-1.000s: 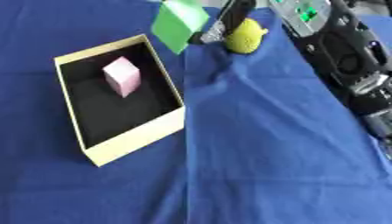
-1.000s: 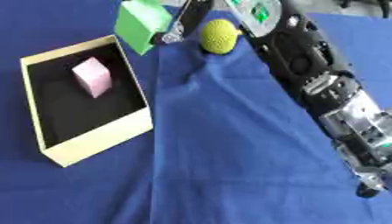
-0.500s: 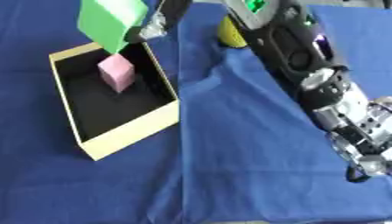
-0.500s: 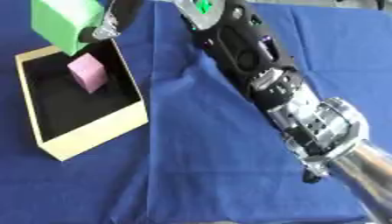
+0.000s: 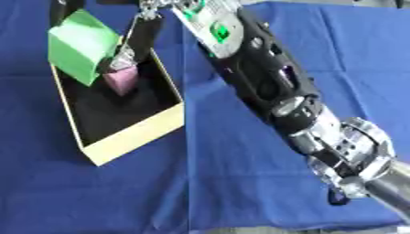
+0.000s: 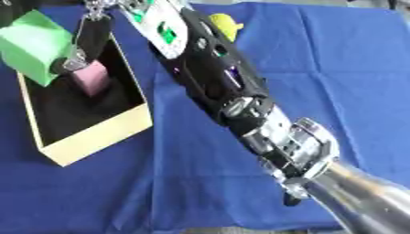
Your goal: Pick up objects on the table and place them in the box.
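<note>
One pink cube (image 5: pixel 120 80) inside box (image 5: pixel 136 137), right hand (image 5: pixel 137 36) grasping green block (image 5: pixel 78 46) above it.

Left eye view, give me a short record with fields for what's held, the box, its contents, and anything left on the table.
held: green block, in the right robot hand, fingers curled on it, over the box
box: cream walls, black inside, on blue cloth
contents: pink cube
left on table: yellow object, behind the arm
left robot hand: not in view
</note>
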You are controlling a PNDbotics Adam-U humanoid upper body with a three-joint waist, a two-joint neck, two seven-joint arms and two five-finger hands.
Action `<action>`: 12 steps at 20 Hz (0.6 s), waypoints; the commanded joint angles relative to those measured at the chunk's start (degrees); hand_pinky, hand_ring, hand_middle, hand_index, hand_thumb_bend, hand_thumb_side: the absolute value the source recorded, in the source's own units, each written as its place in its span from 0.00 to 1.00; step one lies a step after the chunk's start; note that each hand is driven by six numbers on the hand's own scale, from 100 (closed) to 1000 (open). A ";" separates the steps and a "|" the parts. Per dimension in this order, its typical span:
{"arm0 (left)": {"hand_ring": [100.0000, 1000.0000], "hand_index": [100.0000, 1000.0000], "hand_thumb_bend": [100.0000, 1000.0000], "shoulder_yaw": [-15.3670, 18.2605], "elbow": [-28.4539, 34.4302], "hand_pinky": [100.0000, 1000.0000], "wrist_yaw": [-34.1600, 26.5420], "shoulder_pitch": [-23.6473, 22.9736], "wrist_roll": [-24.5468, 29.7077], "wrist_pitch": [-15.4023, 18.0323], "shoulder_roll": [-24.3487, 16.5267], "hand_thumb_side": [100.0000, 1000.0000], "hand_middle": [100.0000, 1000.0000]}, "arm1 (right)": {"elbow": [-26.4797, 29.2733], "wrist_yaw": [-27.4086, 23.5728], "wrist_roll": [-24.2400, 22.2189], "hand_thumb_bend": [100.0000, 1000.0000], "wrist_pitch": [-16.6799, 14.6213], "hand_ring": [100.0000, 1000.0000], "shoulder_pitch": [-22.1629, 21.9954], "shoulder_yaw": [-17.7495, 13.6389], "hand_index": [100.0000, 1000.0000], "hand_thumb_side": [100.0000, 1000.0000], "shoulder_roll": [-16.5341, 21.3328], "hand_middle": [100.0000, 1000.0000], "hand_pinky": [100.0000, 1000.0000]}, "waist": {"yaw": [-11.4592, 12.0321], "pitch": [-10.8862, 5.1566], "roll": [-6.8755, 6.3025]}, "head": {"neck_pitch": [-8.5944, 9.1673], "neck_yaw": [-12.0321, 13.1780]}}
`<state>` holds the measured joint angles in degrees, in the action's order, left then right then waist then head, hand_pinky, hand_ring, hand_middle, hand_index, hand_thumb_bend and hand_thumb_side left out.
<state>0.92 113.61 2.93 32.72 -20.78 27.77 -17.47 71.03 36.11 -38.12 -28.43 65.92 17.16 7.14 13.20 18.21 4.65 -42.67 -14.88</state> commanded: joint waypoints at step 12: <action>0.80 0.80 0.16 -0.01 0.98 0.69 -0.03 -0.33 1.12 -0.41 -0.96 0.51 0.74 | -3.75 6.72 -7.06 0.17 -10.72 0.74 -2.26 0.56 0.67 0.00 -0.73 0.50 0.77 | 0.03 -1.05 -0.51 | 0.12 0.21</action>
<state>0.90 113.61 2.92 31.88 -19.92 27.41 -17.51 67.13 42.75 -36.51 -30.04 62.71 17.74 6.19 13.26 18.22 4.69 -42.67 -14.64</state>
